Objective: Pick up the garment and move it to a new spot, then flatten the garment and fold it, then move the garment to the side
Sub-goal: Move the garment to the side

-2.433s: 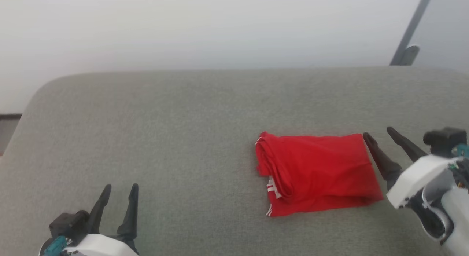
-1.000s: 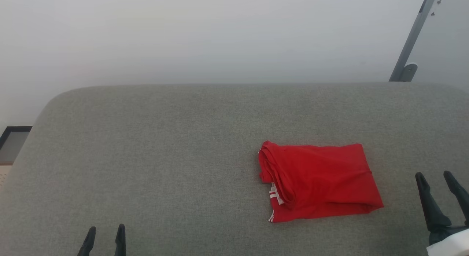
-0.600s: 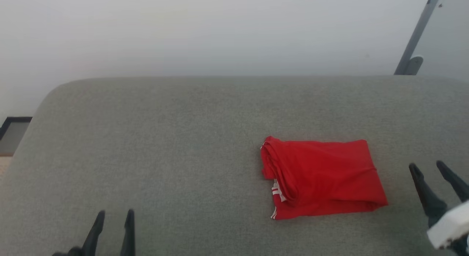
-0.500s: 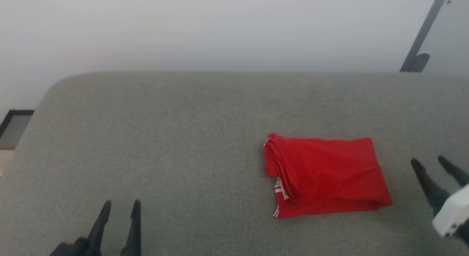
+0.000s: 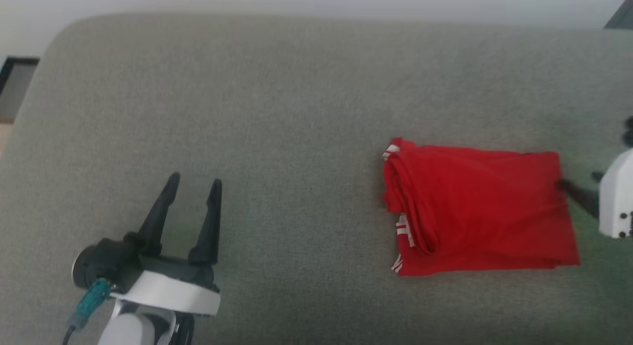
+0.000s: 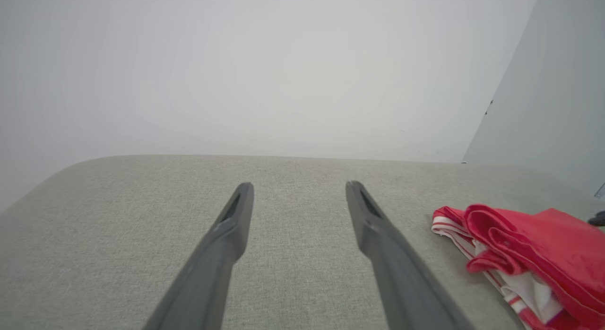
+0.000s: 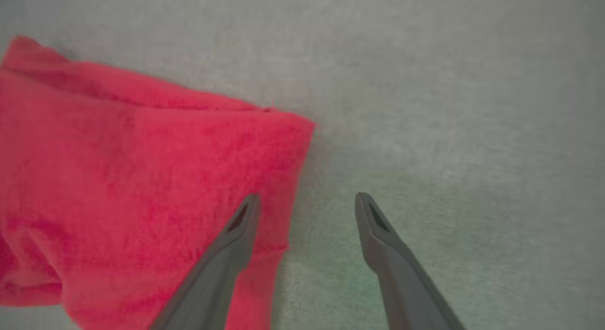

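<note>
The garment [image 5: 474, 206] is a folded bright-red shirt lying flat on the grey fabric surface [image 5: 296, 112], right of the middle, with striped trim showing at its left edge. My right gripper [image 5: 579, 180] is at the garment's right edge and open. In the right wrist view one finger [image 7: 222, 264] hangs over the red cloth [image 7: 142, 178] and the other over bare grey fabric, with nothing gripped. My left gripper [image 5: 194, 182] is open over the bare surface, far left of the garment. In the left wrist view its fingers [image 6: 298, 186] are spread and the garment [image 6: 529, 249] lies to the right.
The grey surface has a rounded far-left corner [image 5: 64, 33] and ends at a pale wall [image 6: 283, 84]. A dark-framed thing [image 5: 10, 68] sits on the floor beyond the left edge. Bare grey fabric stretches between the left gripper and the garment.
The head camera has tilted down, so the whole picture shifted. My right gripper has come in from a gap away to the garment's right edge. The garment lies as before.
</note>
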Controlling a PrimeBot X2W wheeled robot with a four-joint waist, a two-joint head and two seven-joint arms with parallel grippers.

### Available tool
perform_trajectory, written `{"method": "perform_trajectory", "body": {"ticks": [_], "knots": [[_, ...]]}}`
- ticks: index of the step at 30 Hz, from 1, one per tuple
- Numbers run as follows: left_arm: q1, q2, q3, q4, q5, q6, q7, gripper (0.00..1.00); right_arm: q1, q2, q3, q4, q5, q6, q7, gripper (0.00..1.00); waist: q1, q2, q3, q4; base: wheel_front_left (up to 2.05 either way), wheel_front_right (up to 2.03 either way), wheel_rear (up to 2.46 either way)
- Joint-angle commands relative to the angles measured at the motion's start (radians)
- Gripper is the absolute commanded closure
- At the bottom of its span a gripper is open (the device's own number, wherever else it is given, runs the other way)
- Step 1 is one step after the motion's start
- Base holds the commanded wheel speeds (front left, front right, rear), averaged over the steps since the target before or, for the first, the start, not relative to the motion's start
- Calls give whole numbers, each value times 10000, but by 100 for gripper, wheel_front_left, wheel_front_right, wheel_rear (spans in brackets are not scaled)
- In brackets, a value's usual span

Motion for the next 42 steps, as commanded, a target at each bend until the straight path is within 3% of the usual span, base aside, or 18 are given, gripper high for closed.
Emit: {"method": "perform_trajectory", "body": {"ticks": [1, 11, 12, 13, 15, 24, 29, 35, 42], "knots": [[-341, 56, -132, -39, -80, -19, -42, 0, -307, -114, 419, 131, 240, -1, 746, 0, 0, 0, 577, 243, 0, 0, 0], [-1236, 340, -624, -46, -190, -19, -42, 0, -685, -8, 1311, 437, 751, 1, 2337, 0, 0, 0, 1407, 300, 0, 0, 0], [-1315, 358, -660, -17, -178, -19, -42, 0, -725, 16, 1349, 416, 768, 1, 2294, 23, 0, 0, 1469, 283, 0, 0, 0], [-1395, 374, -714, 4, -198, -19, -42, 0, -753, 58, 1377, 380, 818, 1, 2221, 65, 0, 0, 1515, 265, 0, 0, 0], [-1540, 445, -751, 47, -174, -19, -42, 0, -774, 115, 1396, 327, 886, 1, 2052, 100, 0, 0, 1582, 196, 0, 0, 0], [-1879, 830, -767, -43, -205, -19, -42, 0, -967, -347, 829, -148, 1334, -12, 807, 100, 0, 0, 1787, -697, 0, 0, 0], [-2568, 1261, -1127, -266, -157, -19, -41, 0, -876, -1133, -148, -58, 1382, -6, -53, 100, 0, 0, 2304, -1540, 0, 0, 0], [-3882, 1749, -1830, -302, -242, -17, -42, 0, -1027, -1766, -1428, 780, 1139, -6, -1028, 100, 0, 0, 3151, -2282, 0, 0, 0], [-5871, 2105, -2476, -316, -389, -19, -42, 0, -2024, -2179, -2063, 2001, 518, -6, -1964, 100, 0, 0, 4240, -2685, 0, 0, 0]]}}
